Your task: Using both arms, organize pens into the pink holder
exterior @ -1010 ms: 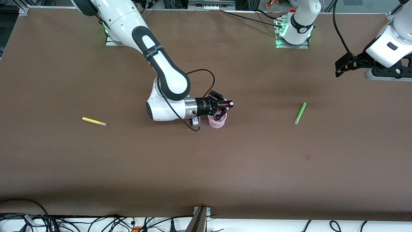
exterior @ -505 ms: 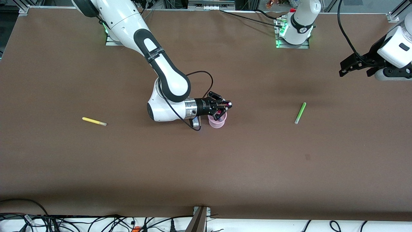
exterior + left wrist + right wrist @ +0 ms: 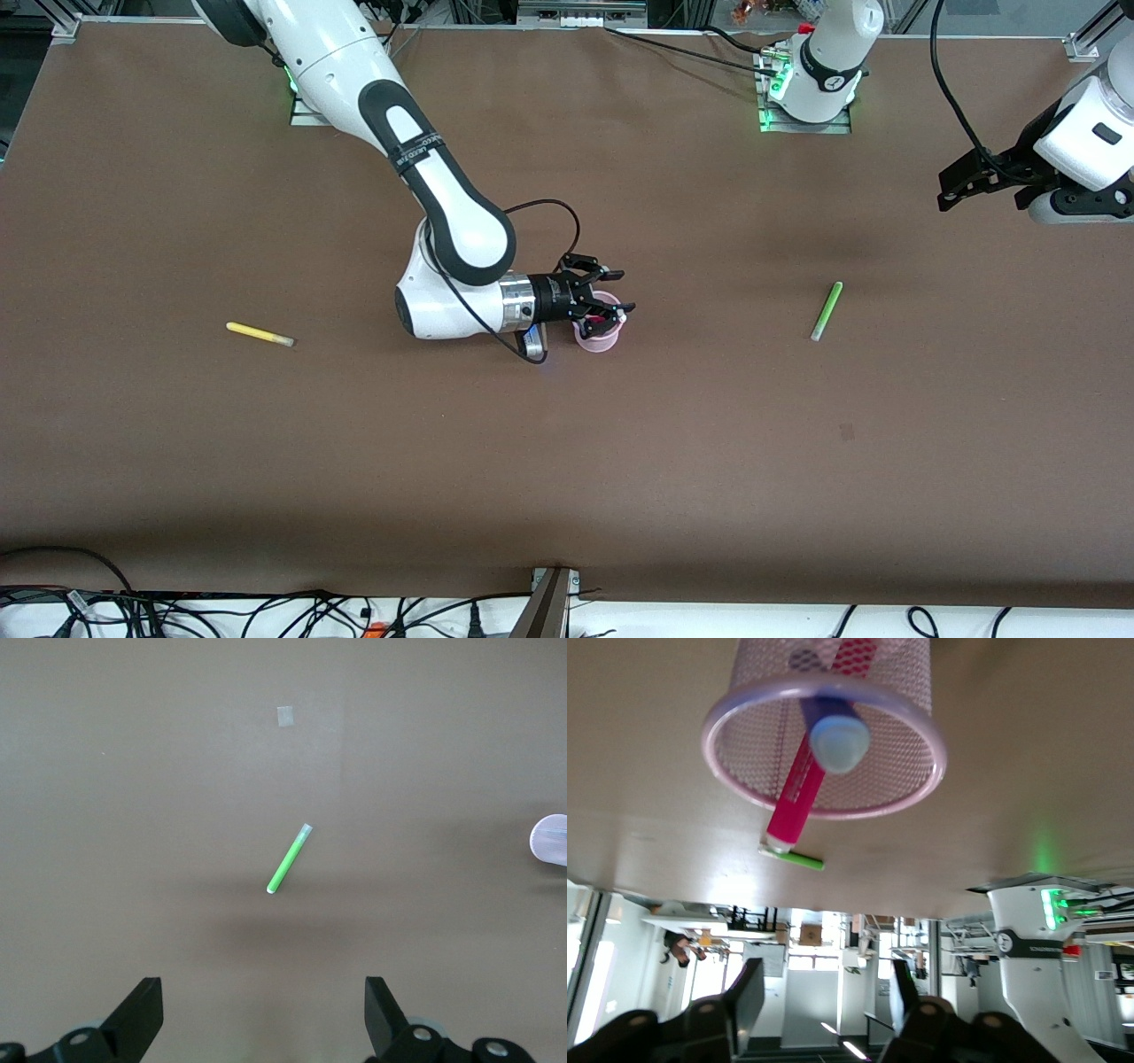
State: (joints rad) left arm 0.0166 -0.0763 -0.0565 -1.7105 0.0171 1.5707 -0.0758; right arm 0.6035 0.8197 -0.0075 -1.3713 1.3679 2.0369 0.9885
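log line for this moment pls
right tool: open over pink holder | magenta pen, purple pen: in holder | left tool: open, waiting

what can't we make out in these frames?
- Front view: what is inside the pink holder is masked by the right claw over its rim; only the right wrist view shows the magenta pen and purple pen.
- Left wrist view: the holder is cut off by the frame edge.
- Right wrist view: the green pen is partly hidden by the magenta pen.
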